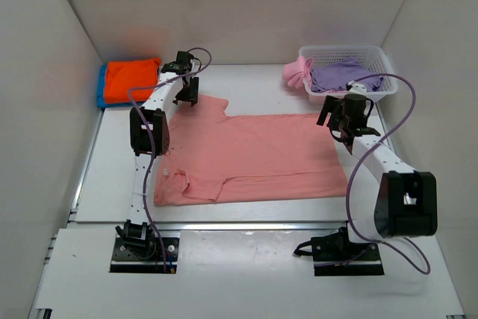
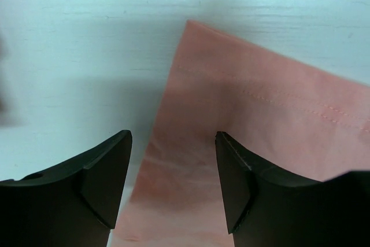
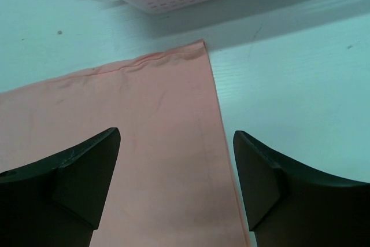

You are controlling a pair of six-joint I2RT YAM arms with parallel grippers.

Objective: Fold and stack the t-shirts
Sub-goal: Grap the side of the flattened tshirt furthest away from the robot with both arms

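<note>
Left tool [image 2: 172, 137], fingers spread and holding nothing, is above a sleeve corner of the salmon-pink t-shirt [image 1: 261, 155]. Right tool [image 3: 176, 134], likewise spread, is above its hem corner. The shirt lies flat on the bench [image 1: 254, 84]. Beyond the sleeve lies a folded orange t-shirt [image 1: 131, 80]. Beyond the hem stands a basket [image 1: 377, 54].
</note>
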